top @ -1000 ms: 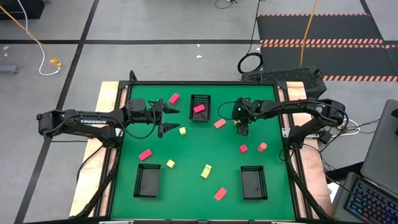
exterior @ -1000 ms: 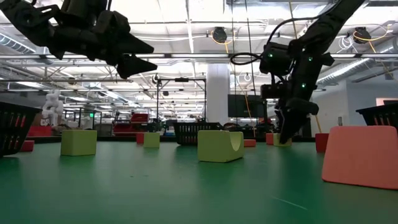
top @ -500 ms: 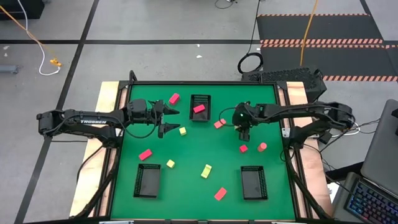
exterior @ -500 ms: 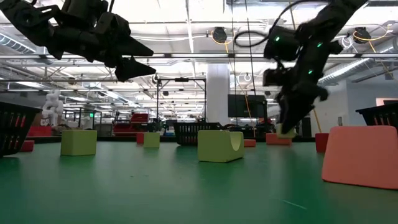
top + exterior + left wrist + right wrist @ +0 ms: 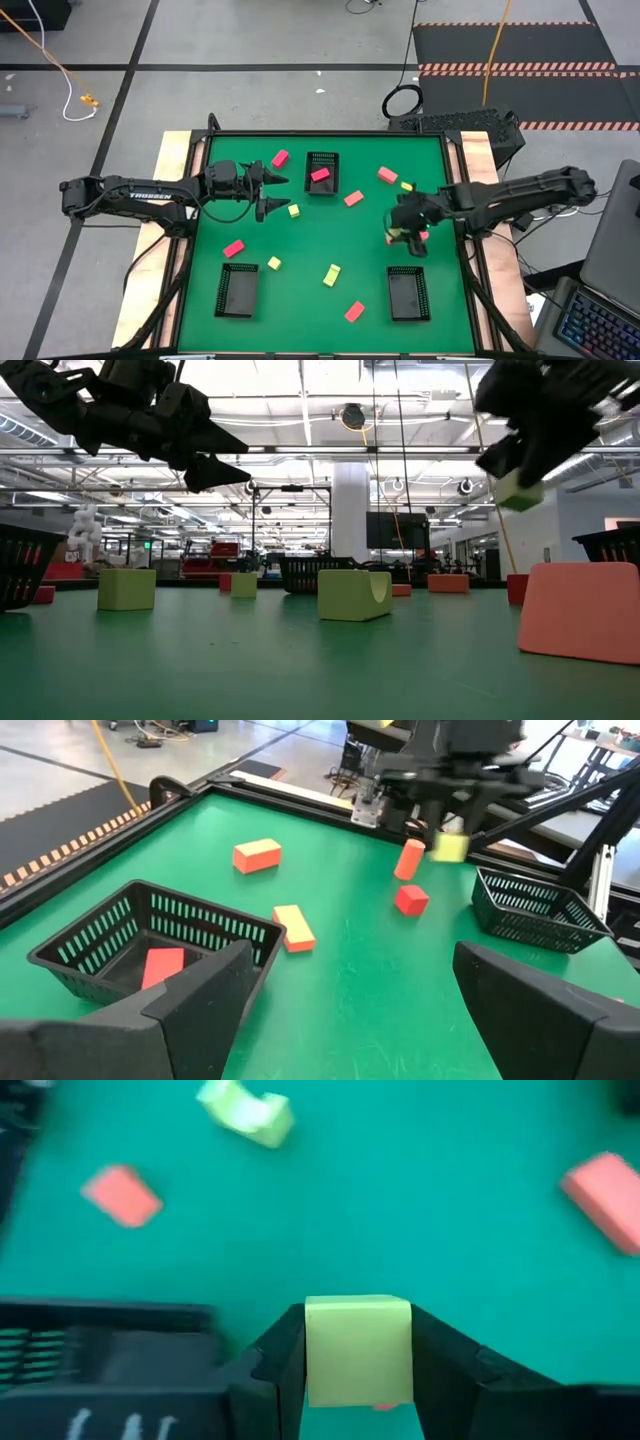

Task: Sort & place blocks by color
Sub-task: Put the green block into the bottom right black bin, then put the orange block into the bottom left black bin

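Yellow-green block [image 5: 357, 1348]: pinched between the fingers of the right gripper [image 5: 408, 237], lifted clear of the green table [image 5: 300, 250].
Right gripper: above a red block [image 5: 411, 899], the right-hand black mesh tray [image 5: 408, 293] just ahead.
Left gripper [image 5: 272, 194]: jaws spread wide, holding nothing, raised beside the far mesh tray [image 5: 322, 174], which holds a red block [image 5: 320, 175].

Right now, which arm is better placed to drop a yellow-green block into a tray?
Right. The right gripper already holds a yellow-green block aloft beside the near-right tray; the left gripper hovers open, empty.
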`<move>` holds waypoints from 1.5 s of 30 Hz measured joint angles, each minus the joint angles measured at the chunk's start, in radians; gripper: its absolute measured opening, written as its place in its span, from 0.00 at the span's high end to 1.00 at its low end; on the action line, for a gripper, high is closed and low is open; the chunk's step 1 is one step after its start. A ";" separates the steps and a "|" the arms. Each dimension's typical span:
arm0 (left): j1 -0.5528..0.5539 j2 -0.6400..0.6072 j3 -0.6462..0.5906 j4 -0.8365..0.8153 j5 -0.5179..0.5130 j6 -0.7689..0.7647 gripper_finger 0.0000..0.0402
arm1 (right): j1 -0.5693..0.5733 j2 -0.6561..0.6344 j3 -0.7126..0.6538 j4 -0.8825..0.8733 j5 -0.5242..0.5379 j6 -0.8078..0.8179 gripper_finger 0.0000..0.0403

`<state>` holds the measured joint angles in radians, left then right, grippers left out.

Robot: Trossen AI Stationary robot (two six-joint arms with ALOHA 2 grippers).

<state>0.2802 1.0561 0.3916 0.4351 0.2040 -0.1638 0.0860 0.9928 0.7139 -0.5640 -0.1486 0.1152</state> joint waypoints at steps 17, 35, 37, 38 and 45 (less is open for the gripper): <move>0.000 0.000 0.000 0.001 -0.044 -0.077 0.14 | 0.410 0.089 0.000 0.041 0.076 0.352 0.69; -0.053 0.000 0.028 -0.043 -0.102 -0.161 0.14 | 0.499 0.146 0.000 0.037 0.200 0.601 0.36; -0.081 0.000 0.042 -0.077 -0.118 -0.163 0.14 | 0.503 0.146 0.000 0.037 0.192 0.635 0.35; -0.096 0.000 0.051 -0.103 -0.133 -0.164 0.14 | 0.505 0.145 0.000 0.037 0.182 0.644 0.36; -0.198 0.000 0.187 -0.423 -0.340 -0.163 0.14 | 0.499 0.145 0.000 0.038 0.229 0.570 0.39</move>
<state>0.0825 1.0565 0.5781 0.0123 -0.1361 -0.3263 0.5851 1.1374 0.7136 -0.5265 0.0801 0.6848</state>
